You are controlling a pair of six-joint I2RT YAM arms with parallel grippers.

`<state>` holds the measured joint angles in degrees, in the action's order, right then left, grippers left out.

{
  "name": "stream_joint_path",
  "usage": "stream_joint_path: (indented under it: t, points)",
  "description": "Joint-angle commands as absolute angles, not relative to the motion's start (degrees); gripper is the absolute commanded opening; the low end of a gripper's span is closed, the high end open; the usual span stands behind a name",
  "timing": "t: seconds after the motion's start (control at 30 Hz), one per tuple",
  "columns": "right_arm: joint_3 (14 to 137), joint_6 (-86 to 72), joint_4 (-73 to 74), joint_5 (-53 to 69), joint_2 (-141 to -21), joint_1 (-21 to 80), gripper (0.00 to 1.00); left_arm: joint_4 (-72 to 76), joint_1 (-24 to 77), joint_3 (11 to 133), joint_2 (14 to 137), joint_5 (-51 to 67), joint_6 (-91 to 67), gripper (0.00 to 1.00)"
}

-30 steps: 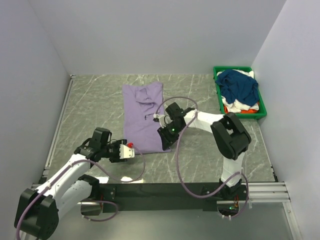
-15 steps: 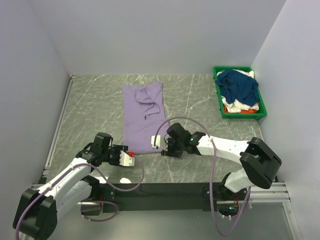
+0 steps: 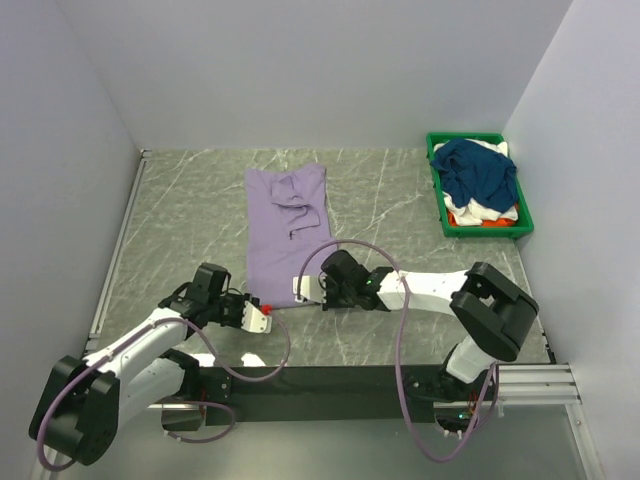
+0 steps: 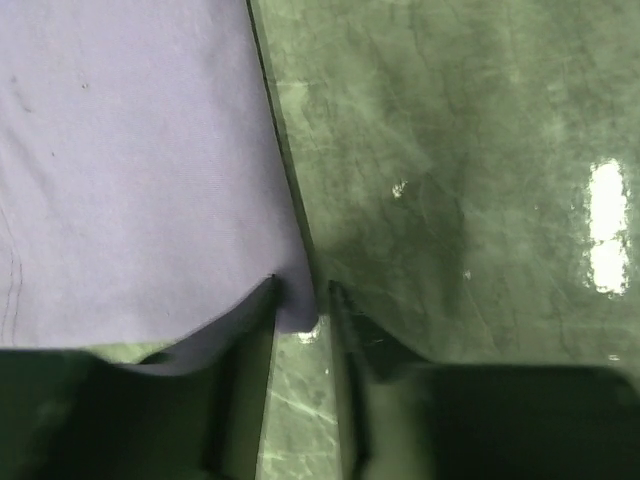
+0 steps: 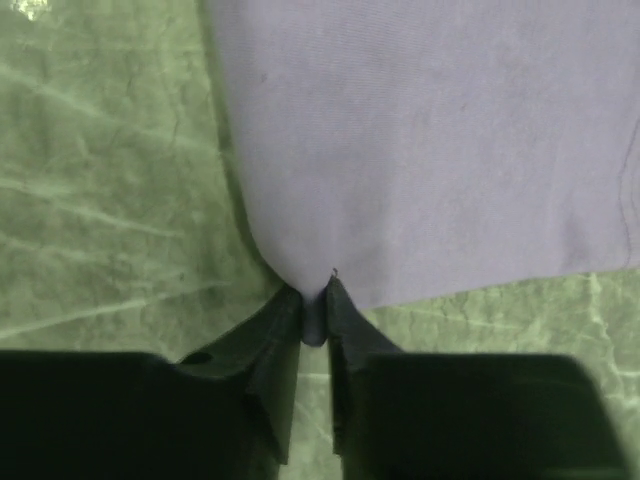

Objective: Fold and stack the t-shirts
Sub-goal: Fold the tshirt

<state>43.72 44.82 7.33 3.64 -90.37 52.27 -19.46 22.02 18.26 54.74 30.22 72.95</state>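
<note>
The lavender t-shirt [image 3: 285,225] lies as a long folded strip on the marble table [image 3: 190,220], with its hem toward me. My left gripper [image 3: 262,312] is at the hem's near-left corner. In the left wrist view its jaws [image 4: 302,300] have narrowed around that corner of the cloth [image 4: 130,170]. At the near-right corner my right gripper [image 3: 303,290] is shut on the hem. The right wrist view shows a nub of cloth [image 5: 430,140] pinched between that gripper's tips [image 5: 315,300]. A navy t-shirt [image 3: 478,172] lies over white and orange garments [image 3: 470,218] in the bin.
The green plastic bin [image 3: 437,190] stands at the back right against the wall. Walls close in the table on the left, back and right. The right arm's cable [image 3: 340,245] loops above the shirt's near part.
My right gripper came from the shirt's right edge down to its near-right hem corner and closed on it. The left gripper edged in to the near-left corner and its jaws narrowed.
</note>
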Motion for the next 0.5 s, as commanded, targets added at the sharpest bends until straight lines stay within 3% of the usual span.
stream_joint_path:
  t: [0.0, 0.07, 0.2, 0.47]
  points:
    - [45.7, 44.39, 7.91, 2.28, -92.9, 52.21, 0.15, -18.46, 22.41, 18.98, 57.47, 30.06, 74.09, 0.29]
    - [46.58, 44.12, 9.49, 2.81, -93.16, 51.94, 0.02, -19.51, 22.41, 20.65, 58.79, 30.15, 73.83, 0.22]
    - [47.64, 44.29, 13.09, 5.61, -91.76, 51.59, 0.0, -25.12, 22.41, 23.64, 59.77, 30.93, 74.96, 0.05]
    - [44.21, 45.17, 21.26, 12.13, -84.73, 56.42, 0.02, -44.79, 22.59, 27.42, 55.19, 37.53, 85.07, 0.05]
